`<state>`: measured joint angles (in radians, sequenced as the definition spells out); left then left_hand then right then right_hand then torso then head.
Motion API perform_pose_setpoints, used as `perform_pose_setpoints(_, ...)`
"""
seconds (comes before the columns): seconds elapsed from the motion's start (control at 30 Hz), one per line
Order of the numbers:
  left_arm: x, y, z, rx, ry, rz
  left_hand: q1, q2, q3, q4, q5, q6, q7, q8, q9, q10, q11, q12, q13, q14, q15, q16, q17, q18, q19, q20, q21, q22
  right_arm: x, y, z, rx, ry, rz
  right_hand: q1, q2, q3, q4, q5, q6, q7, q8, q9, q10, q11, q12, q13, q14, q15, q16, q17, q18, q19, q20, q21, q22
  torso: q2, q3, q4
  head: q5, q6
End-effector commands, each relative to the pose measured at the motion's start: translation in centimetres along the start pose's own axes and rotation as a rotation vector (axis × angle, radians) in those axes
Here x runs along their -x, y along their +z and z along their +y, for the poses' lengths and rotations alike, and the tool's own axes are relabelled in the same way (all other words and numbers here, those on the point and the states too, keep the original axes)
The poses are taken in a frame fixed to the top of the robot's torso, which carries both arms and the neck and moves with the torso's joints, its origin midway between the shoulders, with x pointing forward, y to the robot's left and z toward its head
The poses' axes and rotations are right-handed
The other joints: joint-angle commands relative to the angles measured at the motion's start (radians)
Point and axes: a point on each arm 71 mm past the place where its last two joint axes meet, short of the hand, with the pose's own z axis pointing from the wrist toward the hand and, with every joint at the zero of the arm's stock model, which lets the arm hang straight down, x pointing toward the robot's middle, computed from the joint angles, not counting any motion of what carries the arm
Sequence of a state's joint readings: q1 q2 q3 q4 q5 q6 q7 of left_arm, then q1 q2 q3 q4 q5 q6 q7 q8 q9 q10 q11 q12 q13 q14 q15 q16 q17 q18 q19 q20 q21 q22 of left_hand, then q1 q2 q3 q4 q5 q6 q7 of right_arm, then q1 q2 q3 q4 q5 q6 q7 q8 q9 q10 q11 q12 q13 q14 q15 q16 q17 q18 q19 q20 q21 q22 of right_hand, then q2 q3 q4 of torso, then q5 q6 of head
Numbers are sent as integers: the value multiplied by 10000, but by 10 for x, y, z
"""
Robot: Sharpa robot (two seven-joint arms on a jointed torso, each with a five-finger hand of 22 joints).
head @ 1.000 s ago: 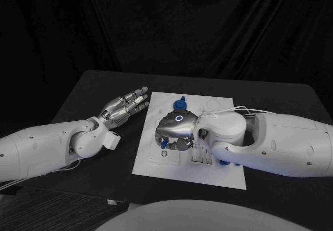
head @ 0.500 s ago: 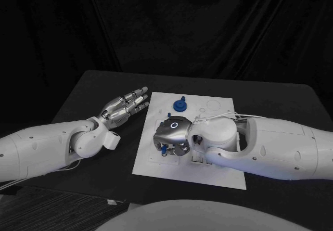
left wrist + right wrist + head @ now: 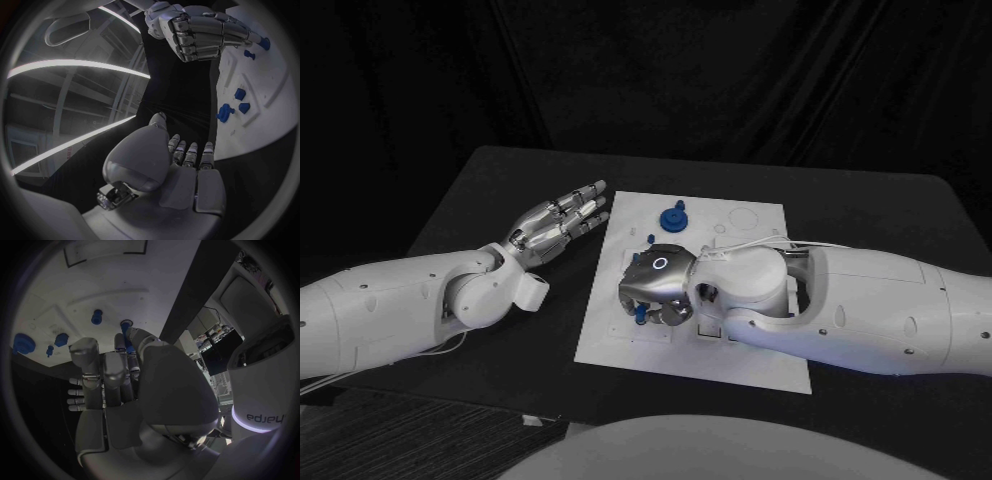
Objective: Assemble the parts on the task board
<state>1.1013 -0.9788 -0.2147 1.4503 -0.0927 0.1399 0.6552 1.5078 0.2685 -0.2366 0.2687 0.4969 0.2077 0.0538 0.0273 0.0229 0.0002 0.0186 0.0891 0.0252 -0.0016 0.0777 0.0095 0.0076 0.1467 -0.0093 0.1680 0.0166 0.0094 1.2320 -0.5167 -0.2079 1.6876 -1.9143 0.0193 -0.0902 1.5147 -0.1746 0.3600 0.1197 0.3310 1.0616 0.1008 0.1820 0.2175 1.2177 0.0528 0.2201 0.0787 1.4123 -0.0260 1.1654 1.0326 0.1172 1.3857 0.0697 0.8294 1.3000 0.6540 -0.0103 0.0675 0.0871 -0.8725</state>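
Head view: right hand (image 3: 661,285) bends low over the task board (image 3: 733,355), fingers curled around a small blue part (image 3: 640,314), apparently pinching it. Left hand (image 3: 563,222) is held up beside the board, fingers straight, holding nothing. A round blue part (image 3: 674,217) sits farther back. "arpa" is legible on the right wrist.

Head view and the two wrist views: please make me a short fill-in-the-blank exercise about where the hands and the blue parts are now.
1. The right hand is above the white task ____.
2. The left hand is held over the black ____, beside the board, holding nothing.
3. The round part near the far edge of the task board has the colour ____.
4. The fingers of the left hand are ____, not curled in.

Missing words: board; table; blue; stretched out
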Motion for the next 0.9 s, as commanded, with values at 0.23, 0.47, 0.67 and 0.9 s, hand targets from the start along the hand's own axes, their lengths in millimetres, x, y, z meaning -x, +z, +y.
perform_pose_setpoints(0.23, -2, 0, 0, -135, -106, 105, 95, 1, 299, -125, 111, 119, 17, 129, 89, 22, 76, 186, -75, 16, 119, -95, -76, 39, 103, 15, -157, -72, -5, 1, -1, -220, -94, 228, 257, 255, 223, -150, -86, 343, 120, 342, 710, 137, -56, -136, -40, -114, -22, -202, -164, 74, -162, 16, -273, 1064, 12, 5, -3, 12, -2)
perform_pose_setpoints(0.47, -2, 0, 1, -112, -121, 120, 97, 1, 302, -126, 113, 118, 19, 130, 88, 22, 77, 188, -74, 16, 122, -95, -76, 39, 104, 17, -155, -69, -6, 1, -1, -252, -83, 305, 248, 252, 228, -182, -87, 332, 128, 321, 717, 130, -47, -164, -36, -165, -17, -274, -239, 86, -209, 21, -353, 1047, 12, 2, -6, -22, -2)
perform_pose_setpoints(0.67, -3, 0, 2, -88, -143, 143, 97, 1, 302, -126, 113, 118, 19, 130, 88, 22, 77, 188, -74, 16, 122, -95, -76, 39, 104, 17, -155, -69, -7, 2, 0, -243, -66, 311, 236, 253, 226, -189, -97, 329, 132, 314, 721, 128, -43, -175, -35, -177, -12, -285, -247, 89, -225, 23, -370, 1043, 16, 5, -3, -47, -2)
perform_pose_setpoints(0.9, -3, 0, 2, -61, -155, 148, 99, 3, 306, -126, 114, 118, 21, 132, 87, 22, 79, 185, -75, 16, 127, -95, -76, 39, 106, 22, -154, -66, -10, 4, 1, -214, -24, 350, 202, 250, 222, -213, -127, 292, 144, 272, 724, 115, -29, -211, -29, -219, -2, -333, -291, 97, -274, 34, -440, 1028, 12, 6, -12, -17, -2)
